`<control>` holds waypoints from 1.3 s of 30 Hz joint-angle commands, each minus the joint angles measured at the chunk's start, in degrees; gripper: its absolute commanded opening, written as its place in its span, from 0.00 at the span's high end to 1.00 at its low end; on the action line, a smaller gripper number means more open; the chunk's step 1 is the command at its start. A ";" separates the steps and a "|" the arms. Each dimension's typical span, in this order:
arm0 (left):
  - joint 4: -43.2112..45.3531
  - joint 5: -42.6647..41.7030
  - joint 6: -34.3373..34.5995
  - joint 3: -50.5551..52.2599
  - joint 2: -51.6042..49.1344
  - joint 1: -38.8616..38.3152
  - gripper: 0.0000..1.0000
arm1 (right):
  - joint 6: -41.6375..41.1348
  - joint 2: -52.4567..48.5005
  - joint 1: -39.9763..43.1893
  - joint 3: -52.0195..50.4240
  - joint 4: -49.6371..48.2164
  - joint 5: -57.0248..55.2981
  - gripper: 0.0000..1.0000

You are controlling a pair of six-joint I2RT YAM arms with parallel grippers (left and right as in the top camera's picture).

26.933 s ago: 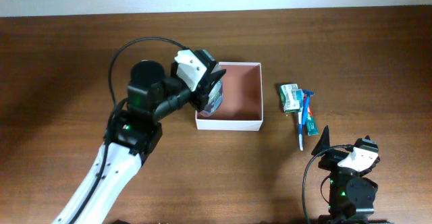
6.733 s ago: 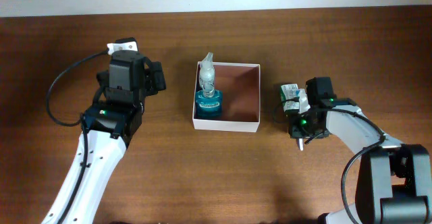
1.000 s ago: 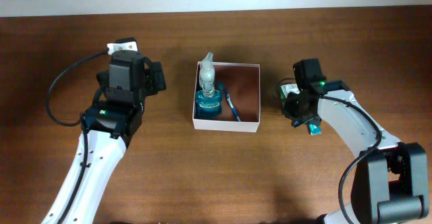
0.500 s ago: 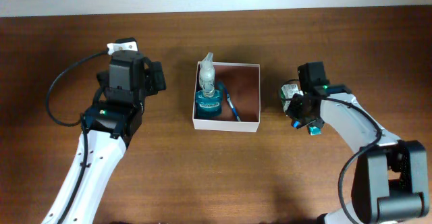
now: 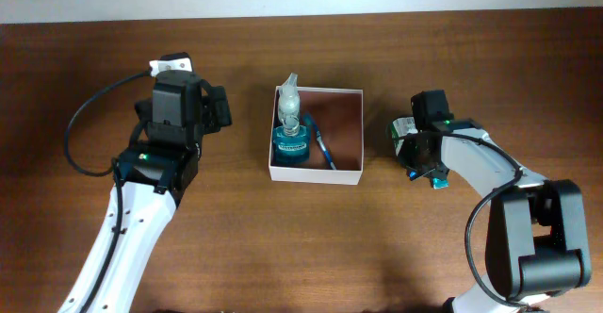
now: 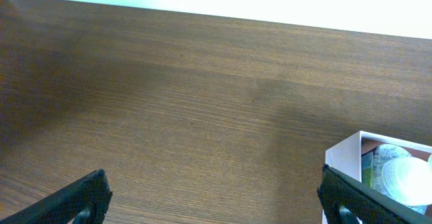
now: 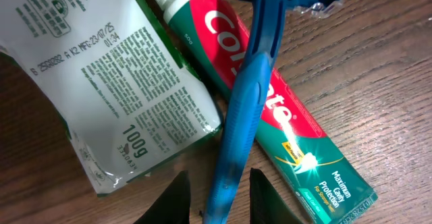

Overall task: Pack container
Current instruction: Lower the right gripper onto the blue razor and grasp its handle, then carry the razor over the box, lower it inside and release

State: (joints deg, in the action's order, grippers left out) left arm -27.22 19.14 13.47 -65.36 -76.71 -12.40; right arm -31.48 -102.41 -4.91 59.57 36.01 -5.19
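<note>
The bottle (image 5: 292,136) and a slim blue stick (image 5: 323,151) now sit in the container (image 5: 316,173); the right end effector (image 7: 223,197) is back at the razor (image 7: 237,136).

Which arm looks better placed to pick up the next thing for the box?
Right. The right gripper is closing on the blue razor, fingers either side of its handle, toothpaste tube and green-white pouch alongside. The left gripper hangs open over the table, left of the container.

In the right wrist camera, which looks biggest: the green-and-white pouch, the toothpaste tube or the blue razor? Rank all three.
1. The pouch, though the frame cuts it off.
2. The toothpaste tube, partly covered.
3. The razor, the slimmest.
</note>
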 commanded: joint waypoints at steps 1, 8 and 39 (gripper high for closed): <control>0.09 0.61 -0.28 -0.57 0.44 0.20 0.01 | -0.52 -0.35 0.11 -1.57 -1.05 -1.99 0.76; 0.09 0.61 -0.28 -0.57 0.44 0.20 0.01 | -0.55 -0.35 0.11 -3.13 -3.87 -1.97 0.76; 0.09 0.61 -0.28 -0.57 0.44 0.20 0.01 | 7.30 21.49 -4.15 10.45 15.23 -7.04 0.95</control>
State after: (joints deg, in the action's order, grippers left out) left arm -27.22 19.14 13.47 -65.36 -76.71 -12.40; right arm -25.65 -85.21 -5.82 68.53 50.43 -11.11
